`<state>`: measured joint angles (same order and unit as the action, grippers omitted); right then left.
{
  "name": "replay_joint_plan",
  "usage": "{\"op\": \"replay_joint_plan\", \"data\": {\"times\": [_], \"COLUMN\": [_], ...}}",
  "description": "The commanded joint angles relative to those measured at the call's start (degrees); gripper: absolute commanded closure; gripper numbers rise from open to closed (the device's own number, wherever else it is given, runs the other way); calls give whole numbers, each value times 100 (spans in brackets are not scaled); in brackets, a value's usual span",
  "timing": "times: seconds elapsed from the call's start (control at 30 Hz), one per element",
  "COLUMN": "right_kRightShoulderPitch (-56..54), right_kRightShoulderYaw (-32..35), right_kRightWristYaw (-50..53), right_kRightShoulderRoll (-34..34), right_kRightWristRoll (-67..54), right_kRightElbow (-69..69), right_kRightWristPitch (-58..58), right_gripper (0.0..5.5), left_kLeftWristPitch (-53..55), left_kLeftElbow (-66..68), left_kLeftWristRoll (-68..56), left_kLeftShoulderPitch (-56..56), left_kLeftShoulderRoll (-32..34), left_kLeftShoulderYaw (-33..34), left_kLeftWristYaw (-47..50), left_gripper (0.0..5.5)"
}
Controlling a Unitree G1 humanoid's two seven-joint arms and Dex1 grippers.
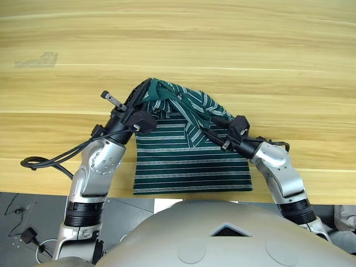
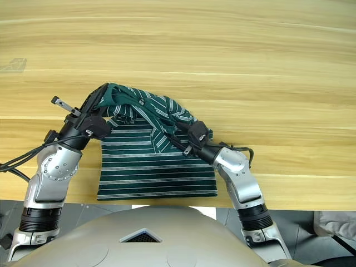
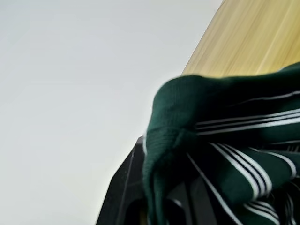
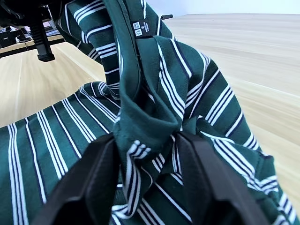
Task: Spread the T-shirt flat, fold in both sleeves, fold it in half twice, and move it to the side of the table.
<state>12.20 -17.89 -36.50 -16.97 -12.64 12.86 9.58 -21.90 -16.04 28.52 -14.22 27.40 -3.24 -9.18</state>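
Note:
A dark green T-shirt (image 1: 189, 161) with white stripes lies on the wooden table (image 1: 222, 50) near its front edge, its lower half flat. The upper part is lifted and bunched between both arms. My left gripper (image 1: 146, 92) is shut on the shirt's raised top edge (image 3: 187, 122), holding it above the table. My right gripper (image 1: 214, 125) is shut on a fold of the shirt (image 4: 145, 140) on the right side, the black fingers (image 4: 89, 183) pinching striped cloth. The collar with its label (image 4: 139, 28) hangs between the two grippers.
The wooden table stretches far back and to both sides of the shirt. A faint grey mark (image 1: 36, 60) lies at the far left. Black cables (image 1: 39, 162) hang off the left arm at the front edge.

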Motion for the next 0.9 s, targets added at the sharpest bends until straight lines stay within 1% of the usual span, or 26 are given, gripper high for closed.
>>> {"op": "replay_joint_plan", "data": {"times": [0.03,0.23,0.27,0.3,0.47,0.6,0.7,0.77,0.83,0.9], "right_kRightShoulderPitch": [-38,-69,-98,-133,-717,-1500,-2419,-3308,-4424,-5794], "right_kRightShoulderYaw": [-16,-27,-24,-11,390,899,1299,1433,1505,1404], "right_kRightWristYaw": [-11,24,25,26,-42,-269,-587,-737,-761,-656], "right_kRightShoulderRoll": [-13,23,37,46,-123,-531,-1054,-1285,-1359,-1286], "right_kRightWristRoll": [60,73,78,76,56,13,32,155,309,652], "right_kRightElbow": [-56,-176,-191,-199,-308,-320,-458,-1051,-2098,-3652], "right_kRightWristPitch": [-87,-106,-111,-111,-230,-320,-394,-490,-661,-1054], "right_gripper": [412,515,540,548,548,548,548,548,548,548], "left_kLeftWristPitch": [-11,-26,-28,-30,-48,-128,244,729,1104,1317], "left_kLeftElbow": [46,80,95,115,397,616,763,1141,1914,3298], "left_kLeftWristRoll": [53,93,102,109,224,332,-1035,-1518,-1597,-1359], "left_kLeftShoulderPitch": [47,87,101,120,476,1056,1831,2723,3993,5674], "left_kLeftShoulderRoll": [-4,7,9,11,131,533,949,1264,1433,1260], "left_kLeftShoulderYaw": [-22,-9,-11,-16,-120,-216,-18,72,-50,-332], "left_kLeftWristYaw": [45,107,115,119,14,-363,-1522,-2246,-2812,-3035], "left_gripper": [550,550,550,550,550,550,550,550,550,550]}}
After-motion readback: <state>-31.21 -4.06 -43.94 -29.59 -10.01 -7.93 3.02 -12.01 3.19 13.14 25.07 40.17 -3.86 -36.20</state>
